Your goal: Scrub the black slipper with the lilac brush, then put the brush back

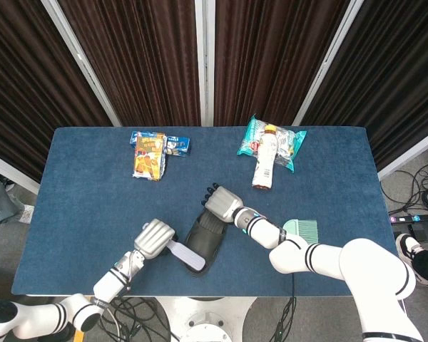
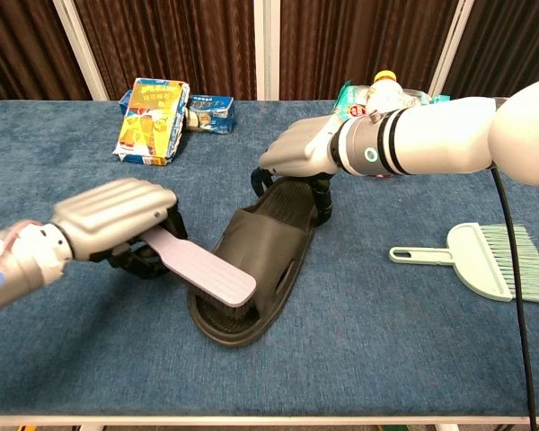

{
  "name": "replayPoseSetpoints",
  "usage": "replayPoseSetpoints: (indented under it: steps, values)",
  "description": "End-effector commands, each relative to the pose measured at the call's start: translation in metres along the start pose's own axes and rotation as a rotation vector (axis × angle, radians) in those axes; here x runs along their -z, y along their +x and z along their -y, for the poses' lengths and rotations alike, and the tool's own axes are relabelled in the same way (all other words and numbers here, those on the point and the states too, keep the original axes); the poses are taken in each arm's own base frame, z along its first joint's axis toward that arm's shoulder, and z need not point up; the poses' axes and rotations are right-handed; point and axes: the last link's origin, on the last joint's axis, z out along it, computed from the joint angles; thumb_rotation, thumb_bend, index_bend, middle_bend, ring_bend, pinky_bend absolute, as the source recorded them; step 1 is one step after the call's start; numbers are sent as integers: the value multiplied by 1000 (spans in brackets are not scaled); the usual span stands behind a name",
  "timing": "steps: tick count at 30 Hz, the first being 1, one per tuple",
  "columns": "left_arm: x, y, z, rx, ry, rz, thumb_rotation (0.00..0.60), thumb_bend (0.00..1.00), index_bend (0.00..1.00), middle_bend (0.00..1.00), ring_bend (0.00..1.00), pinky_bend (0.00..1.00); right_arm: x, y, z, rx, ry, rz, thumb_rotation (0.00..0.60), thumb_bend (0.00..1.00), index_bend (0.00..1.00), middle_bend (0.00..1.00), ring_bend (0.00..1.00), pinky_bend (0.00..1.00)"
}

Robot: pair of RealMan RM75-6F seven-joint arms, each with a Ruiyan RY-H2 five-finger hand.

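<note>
The black slipper [image 2: 262, 250] [image 1: 208, 235] lies slantwise on the blue table, toe toward the front edge. My left hand [image 2: 115, 223] [image 1: 154, 239] grips the handle of the lilac brush [image 2: 205, 275] [image 1: 183, 254], whose head rests on the slipper's toe end. My right hand [image 2: 298, 151] [image 1: 222, 205] presses down on the slipper's heel end, fingers curled over its rim.
A mint hand broom [image 2: 496, 258] [image 1: 300, 229] lies right of the slipper. At the back stand snack boxes [image 2: 153, 109] [image 1: 150, 153] on the left and a bottle on a teal packet [image 1: 267, 158] [image 2: 384, 88] on the right.
</note>
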Motion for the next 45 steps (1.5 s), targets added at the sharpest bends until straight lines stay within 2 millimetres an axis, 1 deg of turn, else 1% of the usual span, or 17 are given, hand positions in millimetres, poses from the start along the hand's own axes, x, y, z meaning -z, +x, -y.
replayPoseSetpoints:
  steps: [1, 5, 9, 13, 15, 18, 19, 21, 23, 26, 27, 30, 32, 36, 40, 43, 45]
  values:
    - [10, 23, 16, 81, 73, -80, 600, 526, 1000, 1000, 1000, 1000, 5, 0, -3, 2, -2, 11, 600, 50, 1, 13, 0, 0]
    - [3, 27, 47, 113, 214, -110, 600, 524, 1000, 1000, 991, 1000, 17, 6, -8, -28, -22, -13, 600, 26, 0, 0, 0, 0]
    - [-5, 19, 76, 107, 348, -80, 600, 523, 1000, 1000, 959, 1000, 41, 16, -23, -77, -58, -65, 600, 26, 0, 0, 0, 0]
    - [-7, 7, 88, 66, 415, -39, 600, 509, 984, 993, 913, 996, 68, 23, -44, -127, -109, -121, 600, 26, 0, 0, 0, 0]
    - [-9, 2, 90, 56, 431, -5, 600, 498, 941, 966, 872, 984, 82, 24, -54, -151, -135, -146, 600, 26, 0, 0, 0, 0]
    - [-8, -1, 90, 47, 441, 13, 600, 465, 823, 870, 771, 951, 102, 23, -67, -176, -166, -171, 600, 26, 0, 0, 0, 0]
    - [-7, 0, 89, 46, 441, 9, 600, 436, 772, 824, 724, 924, 107, 22, -71, -183, -175, -177, 600, 26, 0, 0, 0, 0]
    - [-4, -1, 88, 43, 446, 10, 600, 359, 643, 710, 599, 792, 119, 19, -77, -203, -189, -185, 600, 26, 0, 0, 0, 0]
    - [-3, -1, 87, 42, 452, 9, 600, 255, 434, 543, 410, 572, 128, 15, -81, -227, -198, -188, 600, 29, 0, 0, 0, 0]
    - [1, 4, 86, 51, 454, -9, 600, 195, 229, 360, 239, 402, 143, 9, -88, -260, -216, -194, 600, 38, 0, 0, 0, 0]
    - [3, 6, 85, 60, 451, -15, 600, 188, 191, 308, 197, 361, 148, 6, -90, -275, -223, -198, 600, 42, 0, 0, 0, 0]
    - [9, 12, 87, 65, 449, -14, 600, 179, 142, 223, 130, 285, 161, -2, -96, -306, -243, -206, 600, 55, 0, 0, 0, 0]
    - [16, 18, 89, 75, 444, -14, 600, 176, 121, 183, 99, 253, 173, -11, -100, -339, -259, -209, 600, 64, 0, 0, 0, 0]
    - [38, 39, 93, 171, 426, -42, 600, 176, 116, 178, 96, 244, 203, -31, -108, -364, -307, -205, 600, 71, 0, 0, 0, 0]
    - [78, 69, 114, 249, 484, -177, 600, 176, 133, 180, 96, 248, 247, -54, -116, -419, -416, -257, 600, 86, 0, 0, 0, 0]
    - [112, 83, 133, 225, 570, -277, 600, 177, 160, 194, 99, 249, 277, -75, -118, -457, -500, -315, 600, 127, 0, 0, 0, 0]
    - [139, 88, 144, 166, 630, -329, 600, 178, 170, 196, 102, 248, 296, -90, -118, -483, -548, -352, 600, 145, 0, 0, 0, 0]
